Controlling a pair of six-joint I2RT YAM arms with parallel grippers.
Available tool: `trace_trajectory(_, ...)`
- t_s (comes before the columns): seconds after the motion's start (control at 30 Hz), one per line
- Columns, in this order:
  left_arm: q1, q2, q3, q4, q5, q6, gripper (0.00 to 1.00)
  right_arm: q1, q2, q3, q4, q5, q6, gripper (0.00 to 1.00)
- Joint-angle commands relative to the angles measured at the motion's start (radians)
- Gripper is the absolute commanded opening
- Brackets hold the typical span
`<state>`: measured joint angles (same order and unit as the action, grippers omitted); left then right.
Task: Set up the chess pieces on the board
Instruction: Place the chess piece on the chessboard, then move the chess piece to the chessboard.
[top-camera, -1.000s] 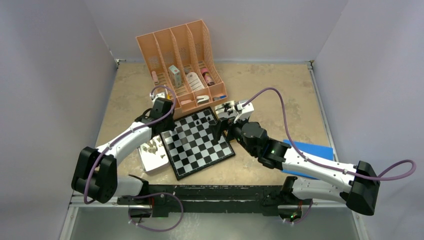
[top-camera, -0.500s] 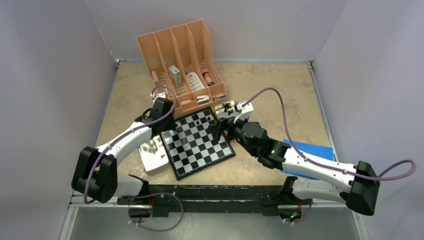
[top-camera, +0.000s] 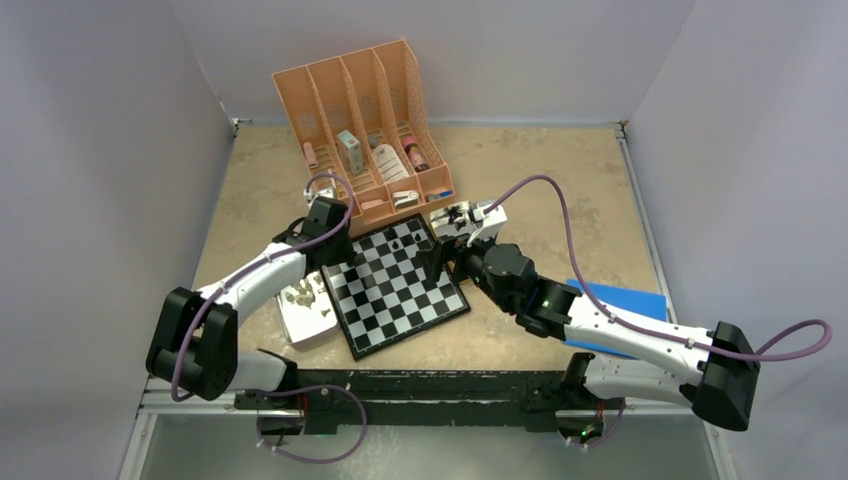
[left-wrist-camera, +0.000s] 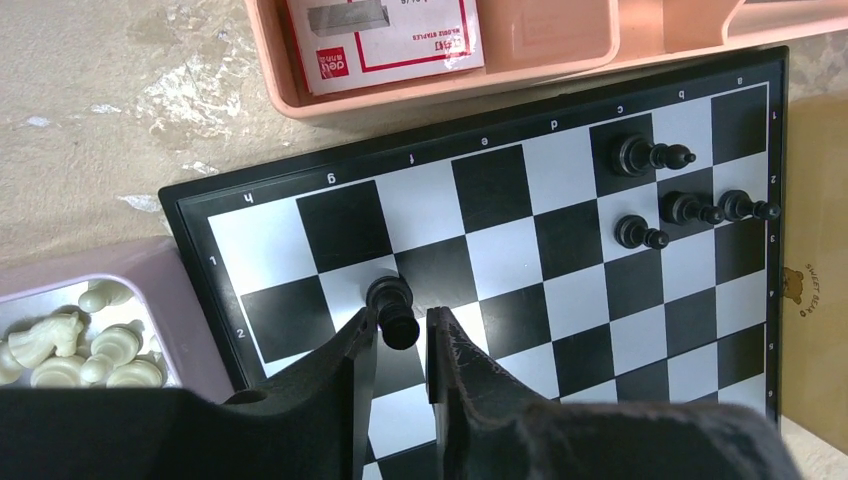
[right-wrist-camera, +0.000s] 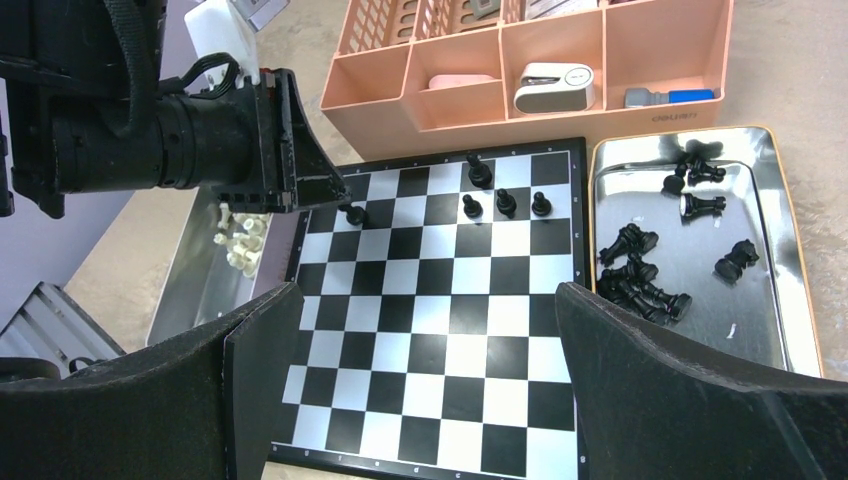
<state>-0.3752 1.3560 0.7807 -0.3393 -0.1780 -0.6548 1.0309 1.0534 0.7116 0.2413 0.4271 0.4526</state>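
Only the left wrist view shows the grip closely. The left gripper (left-wrist-camera: 401, 318) has its jaws a little apart, and a black piece (left-wrist-camera: 390, 298) stands upright between them on the board (left-wrist-camera: 490, 187), near one corner. A thin strip of white square is visible beside the piece. The right wrist view shows the metal tray (right-wrist-camera: 770, 190) of loose black pieces (right-wrist-camera: 640, 275) just beside the board. The right gripper (right-wrist-camera: 420, 380) is spread wide above the board and holds nothing.
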Motion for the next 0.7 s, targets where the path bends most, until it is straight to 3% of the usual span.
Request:
trace_trajectory(0.0,0.002,-0.009,0.022,-0.009,0.014,-0.01,0.26,-0.002,-0.014,-0.004,0.05,-0.001,-0.009,0.99)
trace_trajectory(0.43,0.002,0.026,0.091,-0.087,0.016,0.019,0.28,-0.002,-0.014,-0.004,0.055,-0.013,-0.008,0.99)
trace_trajectory(0.67,0.002,0.064,0.111,-0.088,0.027,0.027,0.24,-0.002,-0.016,-0.005,0.054,-0.014,-0.009,0.99)
